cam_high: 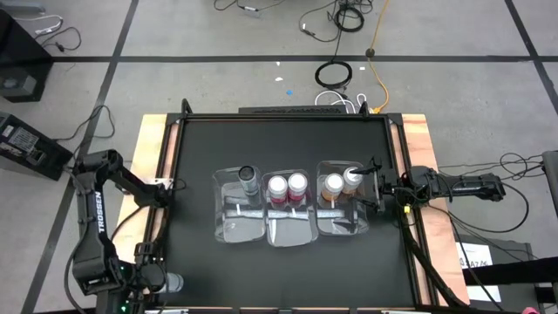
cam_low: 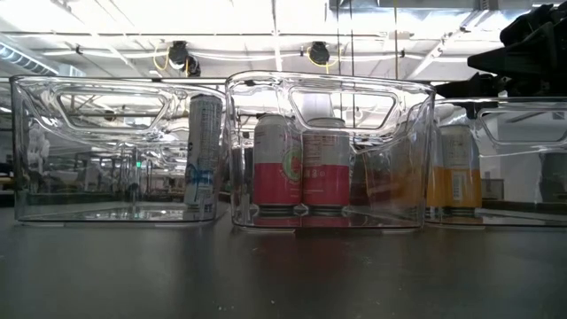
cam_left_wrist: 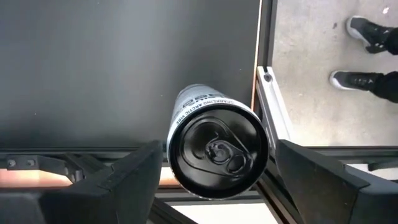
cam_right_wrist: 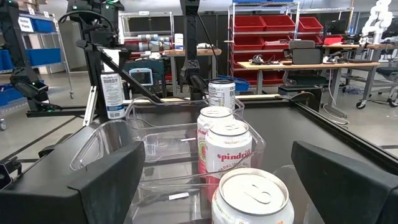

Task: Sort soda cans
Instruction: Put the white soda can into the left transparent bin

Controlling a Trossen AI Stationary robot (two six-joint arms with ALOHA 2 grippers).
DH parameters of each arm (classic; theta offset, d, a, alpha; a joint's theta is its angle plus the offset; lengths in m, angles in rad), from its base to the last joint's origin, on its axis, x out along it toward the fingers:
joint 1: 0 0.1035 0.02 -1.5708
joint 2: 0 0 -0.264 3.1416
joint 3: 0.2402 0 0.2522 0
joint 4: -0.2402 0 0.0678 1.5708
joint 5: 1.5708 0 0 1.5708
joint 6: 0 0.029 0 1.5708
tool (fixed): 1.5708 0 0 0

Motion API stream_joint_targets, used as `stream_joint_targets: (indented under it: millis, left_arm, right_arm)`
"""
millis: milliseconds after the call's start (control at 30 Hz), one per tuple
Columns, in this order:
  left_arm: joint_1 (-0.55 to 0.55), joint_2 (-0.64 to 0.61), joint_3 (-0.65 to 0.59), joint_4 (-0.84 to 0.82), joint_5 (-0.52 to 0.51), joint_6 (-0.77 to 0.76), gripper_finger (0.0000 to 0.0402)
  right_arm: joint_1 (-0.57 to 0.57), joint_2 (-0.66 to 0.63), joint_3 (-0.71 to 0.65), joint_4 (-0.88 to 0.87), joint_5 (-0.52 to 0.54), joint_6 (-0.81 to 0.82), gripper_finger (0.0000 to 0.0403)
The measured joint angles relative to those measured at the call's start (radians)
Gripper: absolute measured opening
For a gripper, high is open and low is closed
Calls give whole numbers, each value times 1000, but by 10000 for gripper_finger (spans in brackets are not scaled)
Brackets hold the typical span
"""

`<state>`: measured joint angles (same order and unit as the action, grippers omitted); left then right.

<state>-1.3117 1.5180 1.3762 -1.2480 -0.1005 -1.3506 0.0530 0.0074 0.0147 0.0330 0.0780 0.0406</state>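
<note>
A slim silver-grey aluminium soda can [cam_left_wrist: 216, 152] is clamped on its round wall by the left gripper [cam_left_wrist: 217, 163]. It is held upright beyond the near left corner of the matte black bench [cam_high: 200, 148], well apart from the bins. Its wall is smooth and curved, so little contact is offered to the flat fingers. If the wrist is swung sharply, the can could slip and be dropped to the floor.

The second silver-grey can [cam_high: 248, 179] stands upright at the far end of the left clear plastic bin [cam_high: 228, 222]. It is tall and narrow, and could be toppled if the carried can is lowered too close. The thin, glossy bin wall could also be clipped and the light bin shoved.

Two red-pink cans [cam_high: 287, 185] are stood in the middle clear bin [cam_high: 289, 228] and two orange-brown cans [cam_high: 341, 181] in the right clear bin [cam_high: 342, 225]. The right gripper [cam_high: 377, 185] is held wide open and empty just beside the orange-brown pair. A careless move there could catch a can or the bin's rim.
</note>
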Motion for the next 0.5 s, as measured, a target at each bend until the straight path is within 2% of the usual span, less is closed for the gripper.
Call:
stream_joint_targets:
  millis: [500]
  left_arm:
    - [0, 5, 0, 15, -14, -3, 320]
  right_arm:
    - [0, 0, 0, 0, 0, 0, 398]
